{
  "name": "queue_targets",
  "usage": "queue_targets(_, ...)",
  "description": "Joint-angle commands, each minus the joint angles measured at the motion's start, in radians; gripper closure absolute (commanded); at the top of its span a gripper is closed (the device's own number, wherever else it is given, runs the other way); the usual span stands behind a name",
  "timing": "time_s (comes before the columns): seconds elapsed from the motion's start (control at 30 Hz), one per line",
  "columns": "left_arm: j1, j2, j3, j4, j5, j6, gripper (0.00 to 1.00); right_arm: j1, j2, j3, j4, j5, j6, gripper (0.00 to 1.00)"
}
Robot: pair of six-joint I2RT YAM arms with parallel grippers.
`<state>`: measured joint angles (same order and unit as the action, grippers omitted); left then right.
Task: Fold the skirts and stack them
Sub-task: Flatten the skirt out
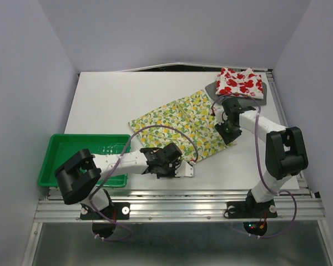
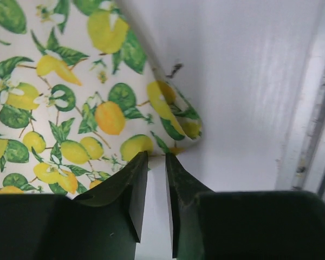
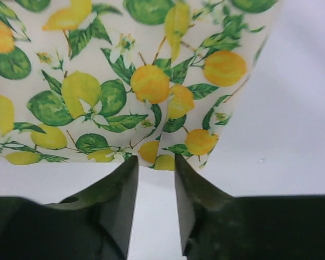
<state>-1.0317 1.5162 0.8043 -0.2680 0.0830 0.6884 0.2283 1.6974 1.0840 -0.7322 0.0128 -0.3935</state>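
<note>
Our left pincer [image 2: 157, 156] is almost closed, with only a thin gap between its jaws. It looks to us to be hovering at the near edge of the lemon skirt [image 2: 70, 108], right beside a corner. Our right pincer [image 3: 154, 160] is the same: nearly closed, its tips on the hem at another corner of that skirt, with a small crease running up from there. The lemon skirt lies spread out in the middle of the tabletop [image 1: 116, 100], turned at a slant and not folded yet. We think it is thin, soft and very light, so it will sag and flop between the two pincers and will not hold a shape by itself. It may slip out if only a tiny bit of hem is held, so we think the best place to hold it is at the corners, a little further in from the edge. At the far right, the red print skirt [image 1: 241, 83] sits folded on top of the grey skirt [image 1: 211, 88], just past the right pincer. The green tray [image 1: 72, 152] is at the near left, apart from the skirts.
</note>
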Motion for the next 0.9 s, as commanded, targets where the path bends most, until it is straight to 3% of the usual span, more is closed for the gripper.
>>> queue_targets(0.0,-0.022,-0.106,0.051,-0.138,0.043,-0.053,0.62,-0.009,-0.034,0.120,-0.019,-0.076,0.056,0.59)
queue_targets(0.13,-0.018,-0.206,0.082,-0.197,0.037,-0.072,0.51,-0.033,-0.081,0.178,-0.030,-0.067,0.059,0.41)
queue_targets(0.57,0.053,-0.254,0.049,-0.189,-0.045,0.008,0.43,-0.102,0.136,0.238,0.002,-0.059,0.074,0.44)
queue_targets(0.73,0.076,-0.258,0.041,-0.175,0.012,-0.020,0.43,-0.165,0.191,0.229,-0.018,-0.138,0.081,0.53)
queue_targets(0.87,0.055,-0.318,-0.026,-0.108,0.037,-0.003,0.41,-0.190,0.173,0.192,-0.044,-0.206,0.073,0.77)
